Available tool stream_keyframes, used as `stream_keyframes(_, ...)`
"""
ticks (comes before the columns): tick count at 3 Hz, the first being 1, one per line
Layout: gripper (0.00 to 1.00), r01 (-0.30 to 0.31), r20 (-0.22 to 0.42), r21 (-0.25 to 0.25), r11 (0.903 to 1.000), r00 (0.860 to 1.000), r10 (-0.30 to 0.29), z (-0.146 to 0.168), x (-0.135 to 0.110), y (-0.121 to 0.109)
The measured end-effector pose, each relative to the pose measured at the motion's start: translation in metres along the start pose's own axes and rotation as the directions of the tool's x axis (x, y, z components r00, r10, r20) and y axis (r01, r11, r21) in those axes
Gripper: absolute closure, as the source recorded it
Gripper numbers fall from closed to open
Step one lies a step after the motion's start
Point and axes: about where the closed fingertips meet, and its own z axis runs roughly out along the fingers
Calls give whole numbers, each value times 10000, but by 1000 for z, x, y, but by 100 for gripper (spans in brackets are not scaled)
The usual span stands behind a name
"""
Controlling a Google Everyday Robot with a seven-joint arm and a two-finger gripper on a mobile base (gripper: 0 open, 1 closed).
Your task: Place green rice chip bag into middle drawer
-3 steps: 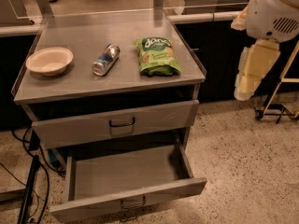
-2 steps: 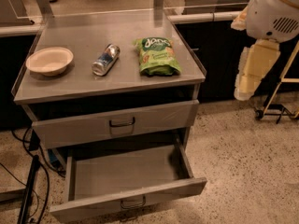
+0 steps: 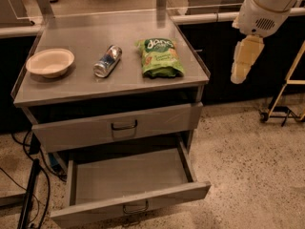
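Bright-green crinkly rice chip bag (image 3: 160,57) lies flat on the grey steel bench (image 3: 71,37). Shallow grey middle drawer (image 3: 128,175) stands open below. Cream gripper (image 3: 244,61) hangs right of the bench; whether wide or narrow, I cannot tell.

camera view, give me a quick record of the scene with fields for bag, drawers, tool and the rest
bag: green rice chip bag lies on the cabinet top, right side
middle drawer: pulled open, bag not in it
upper drawer: shut
tool: hangs right of the cabinet, apart from the bag
others: can on its side, bowl at left
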Motion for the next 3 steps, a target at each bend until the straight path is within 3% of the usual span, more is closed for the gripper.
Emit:
stream_keyframes(2,0,-12,68,86,10000,10000,11,1,-2,-3)
stream_keyframes(3,0,97,224,291,9995,9997,-103,2,-17,-25)
